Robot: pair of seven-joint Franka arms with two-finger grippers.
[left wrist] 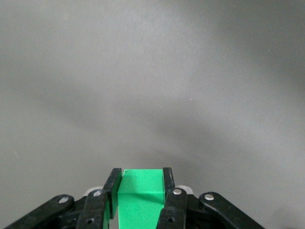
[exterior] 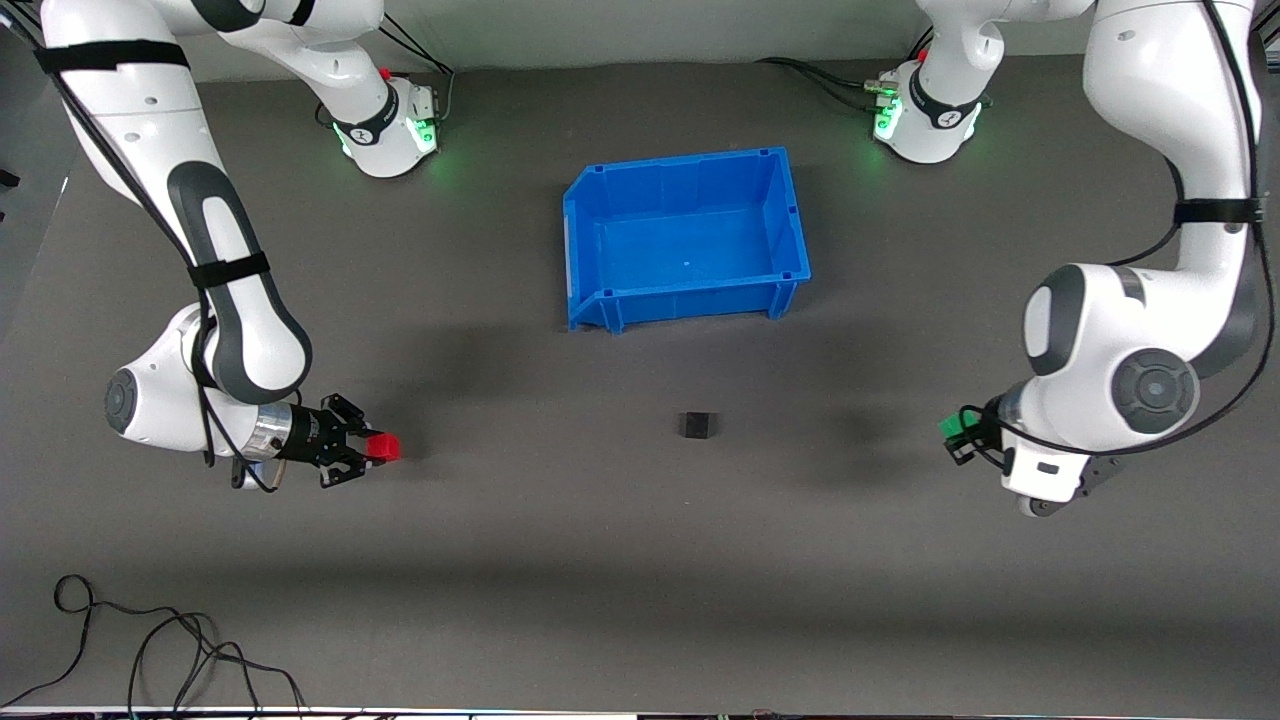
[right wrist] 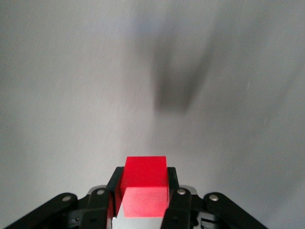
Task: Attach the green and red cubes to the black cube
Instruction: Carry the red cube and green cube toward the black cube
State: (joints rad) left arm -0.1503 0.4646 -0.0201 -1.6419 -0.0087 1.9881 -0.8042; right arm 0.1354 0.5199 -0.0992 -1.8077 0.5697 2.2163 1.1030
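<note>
- Red cube (exterior: 384,446) is clamped in your right end effector (exterior: 372,447), held sideways over the counter (exterior: 640,600) at the right arm's end, pointing toward the middle.
- Green cube (exterior: 950,425) is pinched in your left end effector (exterior: 957,430) over the left arm's end, wrist bent low.
- Black cube (exterior: 698,425) sits alone on the counter between the two, nearer the front camera than the blue bin (exterior: 600,235).
- Bare counter lies on both sides of it; loose cables (exterior: 150,640) curl near the front edge.
</note>
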